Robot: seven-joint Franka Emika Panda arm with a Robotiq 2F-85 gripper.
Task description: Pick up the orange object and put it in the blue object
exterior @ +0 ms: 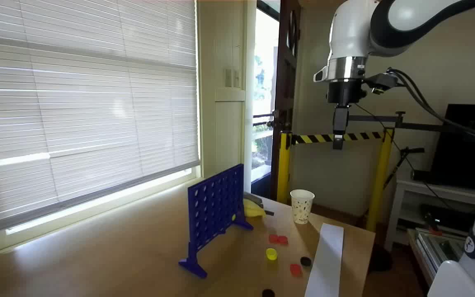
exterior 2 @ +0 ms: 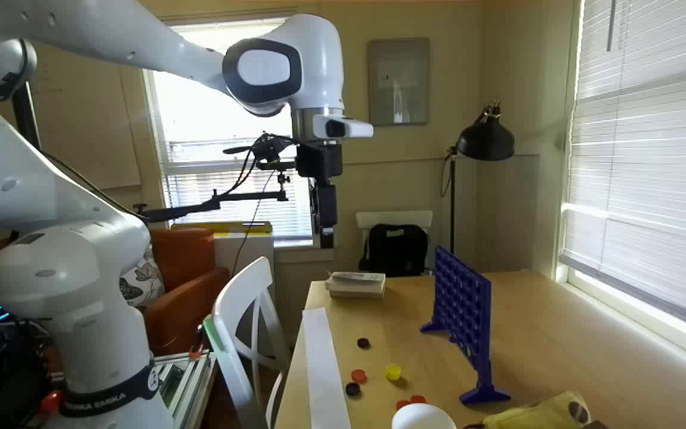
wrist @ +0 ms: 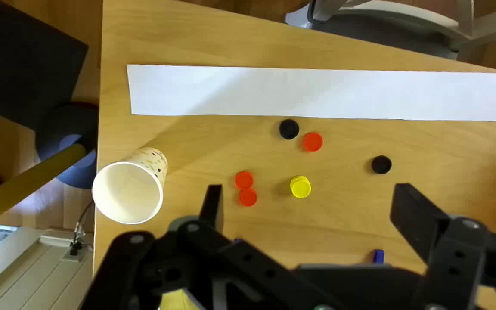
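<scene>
Three flat round orange-red tokens lie on the table. In the wrist view a single orange token (wrist: 312, 141) lies beside a black one, and two more orange tokens (wrist: 248, 197) touch each other. The single orange token also shows in both exterior views (exterior: 295, 270) (exterior 2: 358, 376). The upright blue grid (exterior: 217, 202) stands on its feet, also seen in an exterior view (exterior 2: 462, 307); in the wrist view only bits of its feet (wrist: 378, 256) show. My gripper (wrist: 308, 188) is open and empty, pointing down high above the table (exterior: 337, 144) (exterior 2: 326, 238).
A short yellow token stack (wrist: 300, 187) and black tokens (wrist: 289, 128) (wrist: 381, 164) lie near the orange ones. A white strip (wrist: 317, 92) runs along the table edge. A paper cup (exterior: 302, 206), a yellow bag (exterior 2: 539, 414) and a white box (exterior 2: 355, 286) stand on the table.
</scene>
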